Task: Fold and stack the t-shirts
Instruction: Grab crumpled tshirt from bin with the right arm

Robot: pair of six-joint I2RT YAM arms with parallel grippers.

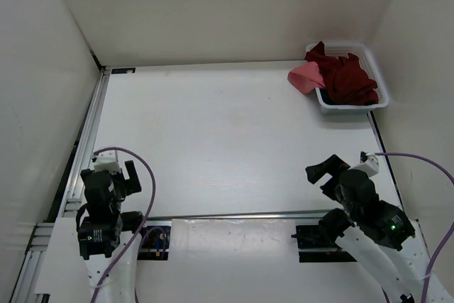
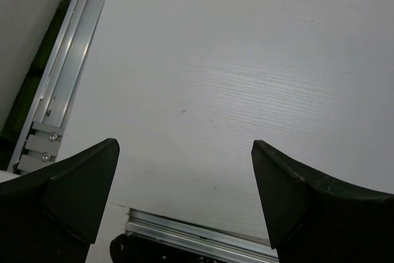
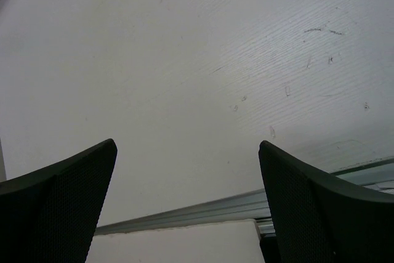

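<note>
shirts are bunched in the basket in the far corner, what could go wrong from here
The maroon shirt and pink shirt lie bunched together at the basket; pulling one may drag the other along.
The basket looks light: a tug by the open right tool could slide or tip it.
The open left tool sits at the opposite near corner, likely a long reach.

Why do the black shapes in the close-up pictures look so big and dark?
Left wrist view: the left tool sits near the lens, so its fingers loom huge and shadowed. Right wrist view: the right tool, same. Top view: evenly lit.
</note>
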